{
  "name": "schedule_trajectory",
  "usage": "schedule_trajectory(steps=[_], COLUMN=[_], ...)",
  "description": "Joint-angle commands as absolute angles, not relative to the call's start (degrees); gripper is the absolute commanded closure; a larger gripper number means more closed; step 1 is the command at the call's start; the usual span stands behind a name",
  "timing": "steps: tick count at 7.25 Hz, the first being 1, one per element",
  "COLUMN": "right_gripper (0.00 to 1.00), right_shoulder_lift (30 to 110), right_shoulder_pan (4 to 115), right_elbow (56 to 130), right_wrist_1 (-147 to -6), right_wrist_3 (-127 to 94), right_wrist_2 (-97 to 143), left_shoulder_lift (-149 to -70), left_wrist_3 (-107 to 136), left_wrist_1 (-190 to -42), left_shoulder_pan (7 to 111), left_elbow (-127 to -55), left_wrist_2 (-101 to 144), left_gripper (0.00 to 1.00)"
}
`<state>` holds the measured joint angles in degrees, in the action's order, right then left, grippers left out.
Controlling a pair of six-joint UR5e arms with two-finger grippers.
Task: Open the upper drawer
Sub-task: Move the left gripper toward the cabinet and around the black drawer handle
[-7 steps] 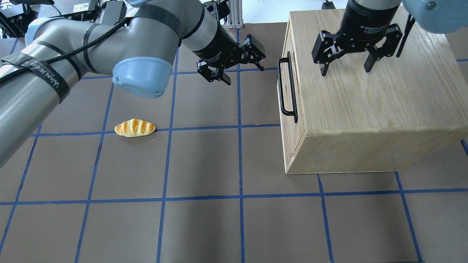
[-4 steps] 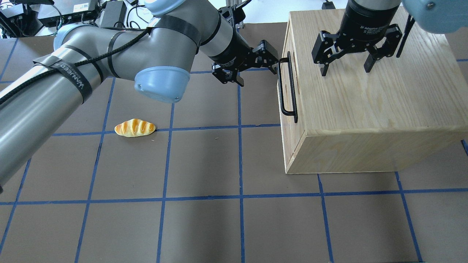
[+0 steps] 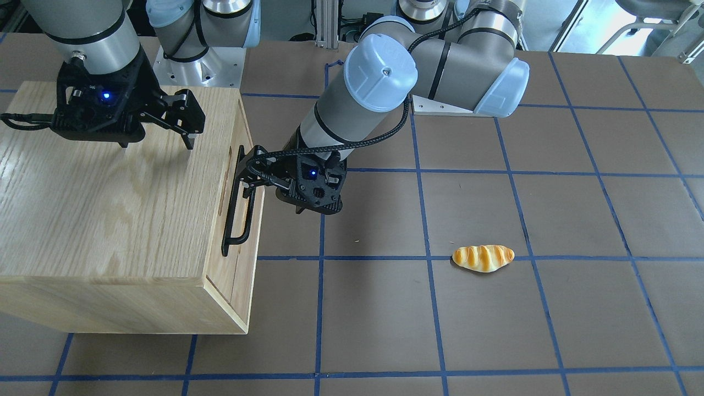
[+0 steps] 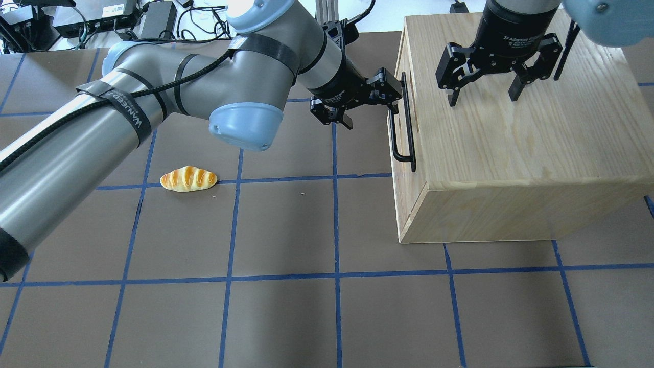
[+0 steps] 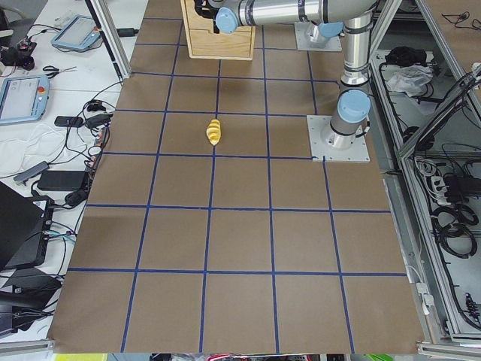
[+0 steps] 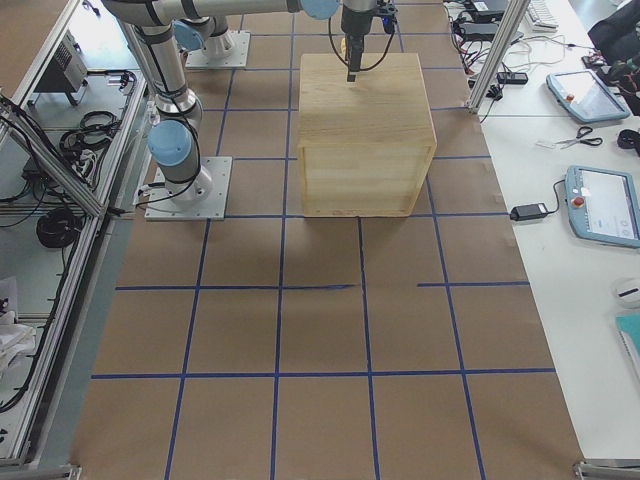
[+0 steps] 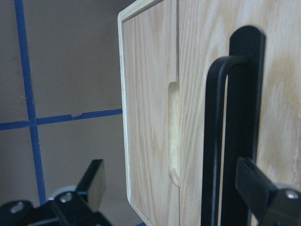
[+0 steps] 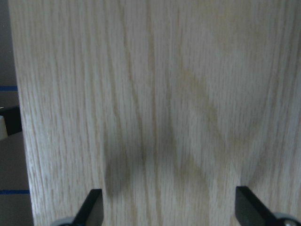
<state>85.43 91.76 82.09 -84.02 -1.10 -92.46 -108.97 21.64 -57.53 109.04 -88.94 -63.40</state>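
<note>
Left jaws stand open astride one end of the black bar handle (image 4: pixel 393 137), which runs between them ungripped. Just beyond, the upper drawer (image 7: pixel 193 56) sits shut in the oak cabinet (image 4: pixel 511 138). The bar looks rigid and slim, fit for a firm pinch, though a mid-bar grip would likely pull the wooden drawer straighter. Right jaws, open, hang over the cabinet top.

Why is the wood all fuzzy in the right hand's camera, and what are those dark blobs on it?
Right wrist view: the cabinet top is very near the lens, so its grain blurs; the blobs look like soft shadows of the right gripper. Left wrist view: the black bar handle has sharp edges. Front-facing view: everything is sharper.
</note>
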Motion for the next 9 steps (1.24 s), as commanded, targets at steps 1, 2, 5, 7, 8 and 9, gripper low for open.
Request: schedule_trajectory(steps=[1,2,5,7,8,9], right_gripper=[0.0,0.0,0.0,0.0,0.0,0.0], right_shoulder_lift=[85.4,85.4,85.4,85.4,85.4,85.4], right_shoulder_pan=[91.8,91.8,91.8,91.8,91.8,91.8], right_elbow=[82.1,82.1,82.1,82.1,82.1,82.2], right_wrist_1=[-84.0,-84.0,-84.0,-84.0,-84.0,-84.0], right_wrist_3=[-1.1,-1.1,-1.1,-1.1,-1.1,-1.1], right_wrist_2=[-92.5,-92.5,-92.5,-92.5,-92.5,-92.5], left_shoulder_lift=[-109.4,-109.9,-110.2,-110.7,-110.8,-111.0], left_wrist_3=[21.5,21.8,21.4,20.7,20.7,20.5], left_wrist_1=[-57.4,-57.4,-57.4,-56.2,-56.1,-54.9], left_shoulder_pan=[109.3,109.4,109.5,109.5,109.6,109.6], left_elbow=[-88.9,-88.9,-88.9,-88.9,-88.9,-88.9], left_wrist_2=[-63.4,-63.4,-63.4,-63.5,-63.8,-64.4], left_gripper=[0.0,0.0,0.0,0.0,0.0,0.0])
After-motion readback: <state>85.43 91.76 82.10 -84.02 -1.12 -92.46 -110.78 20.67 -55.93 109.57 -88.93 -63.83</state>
